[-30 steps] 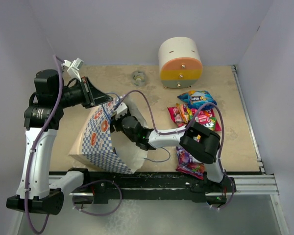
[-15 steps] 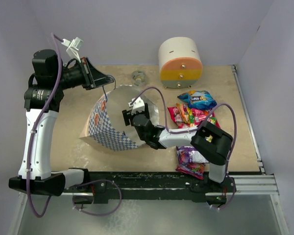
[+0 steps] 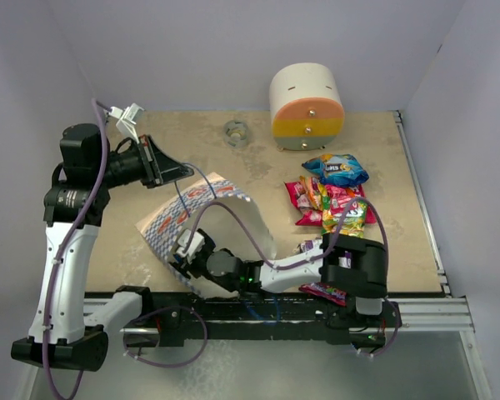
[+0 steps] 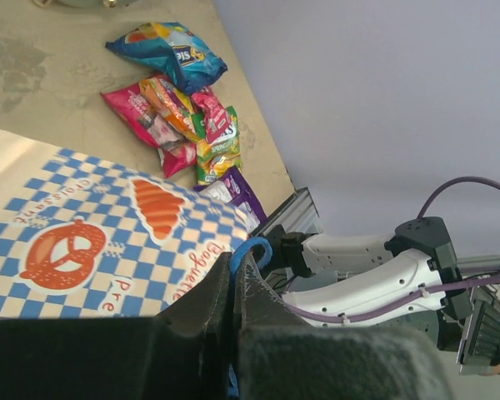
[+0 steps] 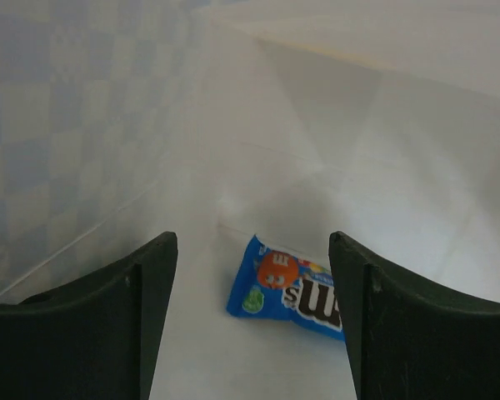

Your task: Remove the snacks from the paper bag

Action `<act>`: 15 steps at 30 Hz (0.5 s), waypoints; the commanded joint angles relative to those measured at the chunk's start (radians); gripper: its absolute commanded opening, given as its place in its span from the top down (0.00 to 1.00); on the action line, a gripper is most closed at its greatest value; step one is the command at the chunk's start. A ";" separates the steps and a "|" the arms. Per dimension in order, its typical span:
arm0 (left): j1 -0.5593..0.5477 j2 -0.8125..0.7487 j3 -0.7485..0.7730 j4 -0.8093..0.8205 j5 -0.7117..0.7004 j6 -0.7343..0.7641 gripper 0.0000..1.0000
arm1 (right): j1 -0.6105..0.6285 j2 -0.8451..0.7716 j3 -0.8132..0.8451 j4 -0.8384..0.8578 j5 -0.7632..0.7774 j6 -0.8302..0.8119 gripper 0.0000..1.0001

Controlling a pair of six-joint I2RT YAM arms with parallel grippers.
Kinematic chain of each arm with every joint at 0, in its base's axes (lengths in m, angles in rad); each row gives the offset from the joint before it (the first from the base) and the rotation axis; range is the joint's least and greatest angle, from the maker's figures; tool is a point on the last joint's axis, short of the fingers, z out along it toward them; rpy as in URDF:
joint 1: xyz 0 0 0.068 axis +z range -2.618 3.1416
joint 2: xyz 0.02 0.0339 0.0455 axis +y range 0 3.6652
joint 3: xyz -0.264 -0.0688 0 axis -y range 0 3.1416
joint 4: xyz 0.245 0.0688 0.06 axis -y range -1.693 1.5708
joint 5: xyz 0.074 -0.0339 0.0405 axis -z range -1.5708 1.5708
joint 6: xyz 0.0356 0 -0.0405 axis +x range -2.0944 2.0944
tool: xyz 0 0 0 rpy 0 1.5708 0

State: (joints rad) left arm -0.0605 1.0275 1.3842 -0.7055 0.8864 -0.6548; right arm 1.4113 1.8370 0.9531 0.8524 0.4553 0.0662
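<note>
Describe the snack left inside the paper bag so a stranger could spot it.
Find the blue-and-white checkered paper bag on the left half of the table. Inside it, just ahead of the open right gripper, lies one small blue packet. Unlike the snacks piled outside, it lies alone and shows an orange face.

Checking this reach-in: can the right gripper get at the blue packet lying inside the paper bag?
Probably yes. The right gripper is open inside the paper bag, and the blue packet lies just ahead of it, uncovered. The left gripper holds the handle up.
</note>
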 commanded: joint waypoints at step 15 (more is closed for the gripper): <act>-0.002 -0.182 -0.084 -0.145 -0.029 0.040 1.00 | -0.067 -0.021 -0.140 0.039 -0.154 -0.169 0.00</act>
State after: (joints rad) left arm -0.0605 0.8776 1.3136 -0.8608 0.8555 -0.6170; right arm 1.3487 1.8553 0.8547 0.8845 0.3145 -0.0269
